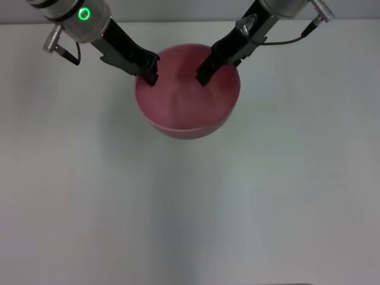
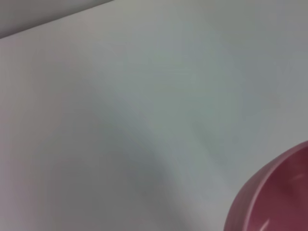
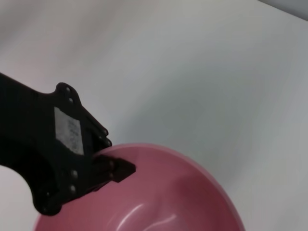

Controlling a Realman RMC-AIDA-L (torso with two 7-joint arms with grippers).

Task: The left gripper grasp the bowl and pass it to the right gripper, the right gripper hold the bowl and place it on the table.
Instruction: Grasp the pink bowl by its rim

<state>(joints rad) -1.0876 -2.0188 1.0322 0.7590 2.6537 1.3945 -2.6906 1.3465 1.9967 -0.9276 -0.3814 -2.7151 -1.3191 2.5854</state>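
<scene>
Above the table (image 1: 89, 208), the left (image 1: 149, 74) tool pinches the bowl rim, and the right (image 1: 203, 74) one is at the opposite rim.

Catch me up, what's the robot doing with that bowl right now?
Mid-handover. The left gripper grips the rim of the pink bowl on the robot's left side, and the right gripper is at the opposite rim. Whether the right one has clamped yet can't be told. The bowl looks lifted above the white table, toward its far edge. The right wrist view shows the left gripper on the rim.
</scene>
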